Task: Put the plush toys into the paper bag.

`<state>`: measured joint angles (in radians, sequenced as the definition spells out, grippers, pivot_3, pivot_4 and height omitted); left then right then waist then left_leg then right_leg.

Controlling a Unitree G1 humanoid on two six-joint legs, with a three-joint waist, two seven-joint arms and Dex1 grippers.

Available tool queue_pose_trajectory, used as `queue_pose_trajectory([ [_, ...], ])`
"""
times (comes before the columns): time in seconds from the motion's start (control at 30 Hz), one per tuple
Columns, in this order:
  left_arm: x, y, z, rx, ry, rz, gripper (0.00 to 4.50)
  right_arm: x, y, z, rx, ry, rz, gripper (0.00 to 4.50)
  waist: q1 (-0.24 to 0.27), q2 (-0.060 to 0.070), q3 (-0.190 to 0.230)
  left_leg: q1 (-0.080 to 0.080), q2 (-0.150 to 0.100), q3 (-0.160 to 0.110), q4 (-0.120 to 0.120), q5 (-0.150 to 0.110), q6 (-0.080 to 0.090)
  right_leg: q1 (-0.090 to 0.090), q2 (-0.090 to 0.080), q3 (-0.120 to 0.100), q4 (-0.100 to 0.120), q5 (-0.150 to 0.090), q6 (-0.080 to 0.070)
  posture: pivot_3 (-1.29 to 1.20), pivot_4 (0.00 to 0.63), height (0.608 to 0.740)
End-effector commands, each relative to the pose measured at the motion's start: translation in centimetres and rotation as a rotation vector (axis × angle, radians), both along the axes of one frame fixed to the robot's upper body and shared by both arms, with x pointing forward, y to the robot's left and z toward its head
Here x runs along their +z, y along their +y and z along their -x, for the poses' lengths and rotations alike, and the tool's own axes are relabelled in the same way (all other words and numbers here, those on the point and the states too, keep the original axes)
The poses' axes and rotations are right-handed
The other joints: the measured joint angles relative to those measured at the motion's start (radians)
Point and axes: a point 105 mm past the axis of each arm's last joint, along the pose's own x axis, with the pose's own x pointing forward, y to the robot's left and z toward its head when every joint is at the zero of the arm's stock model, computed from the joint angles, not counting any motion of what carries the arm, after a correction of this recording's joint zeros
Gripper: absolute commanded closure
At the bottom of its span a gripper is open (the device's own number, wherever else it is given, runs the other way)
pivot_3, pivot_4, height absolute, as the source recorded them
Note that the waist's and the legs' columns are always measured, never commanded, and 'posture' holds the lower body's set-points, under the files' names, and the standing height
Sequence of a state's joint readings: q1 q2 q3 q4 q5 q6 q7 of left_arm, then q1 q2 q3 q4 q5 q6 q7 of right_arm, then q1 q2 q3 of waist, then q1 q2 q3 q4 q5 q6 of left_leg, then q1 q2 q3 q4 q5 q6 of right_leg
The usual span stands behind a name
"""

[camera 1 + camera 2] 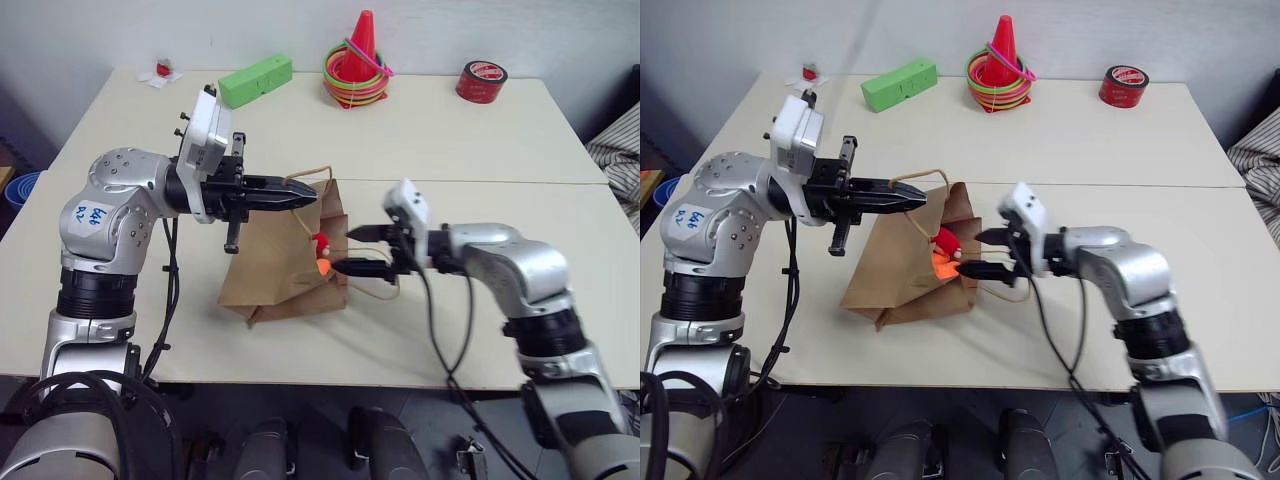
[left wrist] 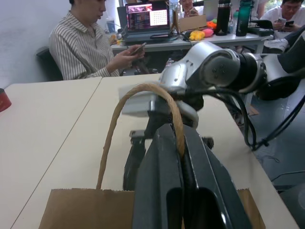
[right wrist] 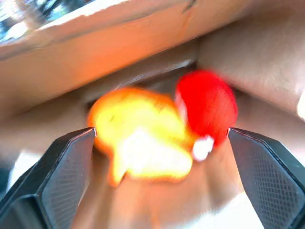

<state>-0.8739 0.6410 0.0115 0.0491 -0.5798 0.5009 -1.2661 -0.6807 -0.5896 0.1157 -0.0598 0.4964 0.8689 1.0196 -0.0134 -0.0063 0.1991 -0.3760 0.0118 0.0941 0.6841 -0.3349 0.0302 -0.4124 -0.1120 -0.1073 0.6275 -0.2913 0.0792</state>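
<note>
Plush toys, a red one and an orange one, lie touching each other inside the mouth of the paper bag, the red one above the orange one as my head sees them. The bag lies slumped near the front edge of the desk, about midway along it, with its open mouth turned toward my right arm. My right gripper sits at that mouth, pointing in at the toys. Its jaws are spread wide and empty, with both toys in the gap ahead of the fingertips and touching neither. My left gripper reaches across from my left, above the bag, its jaws pressed together on one of the tan loop handles, holding the top edge of the bag up. A second handle lies loose on the desk under my right gripper. Far back, along the rear edge, stand a green block, a red cone with coloured rings and a red tape roll. Beyond the desk a person in a striped shirt sits at another table.
</note>
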Motion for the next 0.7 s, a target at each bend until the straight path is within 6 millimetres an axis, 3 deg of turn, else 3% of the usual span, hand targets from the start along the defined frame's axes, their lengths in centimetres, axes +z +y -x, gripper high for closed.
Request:
queue_pose_trajectory([
  [0.03,0.7,0.0,0.8,-0.020,-0.044,0.009,4.50,-0.1,-1.5,-0.3,-0.012,0.006,-0.022,0.03,0.002,0.000,0.000,0.000,0.000,0.000,0.000,0.000,0.000,0.000,0.000,0.000,0.000,0.000,0.000,0.00,0.150,0.740],
  [0.23,0.7,-0.4,1.2,-0.044,-0.044,0.001,4.50,-2.6,-2.0,-3.5,-0.104,-0.015,0.031,0.03,-0.012,0.000,0.000,0.001,0.001,0.002,0.000,0.000,0.000,0.000,0.001,0.001,0.001,0.000,0.000,0.00,0.150,0.740],
  [0.47,0.8,-0.5,1.3,-0.049,-0.046,-0.006,4.50,-4.0,-0.8,-5.0,-0.092,0.008,0.032,0.03,-0.014,0.000,0.000,0.001,0.001,0.002,0.000,0.001,-0.001,-0.001,0.001,0.001,0.001,0.000,0.000,0.00,0.150,0.740],
  [0.57,0.8,-0.4,1.3,-0.040,-0.051,-0.014,4.50,-4.6,-0.6,-3.1,0.023,0.125,0.034,0.57,-0.012,0.000,0.000,0.001,0.001,0.001,0.000,0.000,-0.001,0.000,0.001,0.001,0.001,0.000,0.000,0.00,0.150,0.740],
  [0.7,0.8,-0.2,1.3,-0.033,-0.053,-0.013,4.50,-4.0,-1.6,-1.3,0.059,0.208,0.014,1.90,-0.009,0.000,0.000,0.000,0.000,0.001,0.000,0.000,-0.001,0.000,0.000,0.000,0.001,0.000,0.000,0.00,0.150,0.740],
])
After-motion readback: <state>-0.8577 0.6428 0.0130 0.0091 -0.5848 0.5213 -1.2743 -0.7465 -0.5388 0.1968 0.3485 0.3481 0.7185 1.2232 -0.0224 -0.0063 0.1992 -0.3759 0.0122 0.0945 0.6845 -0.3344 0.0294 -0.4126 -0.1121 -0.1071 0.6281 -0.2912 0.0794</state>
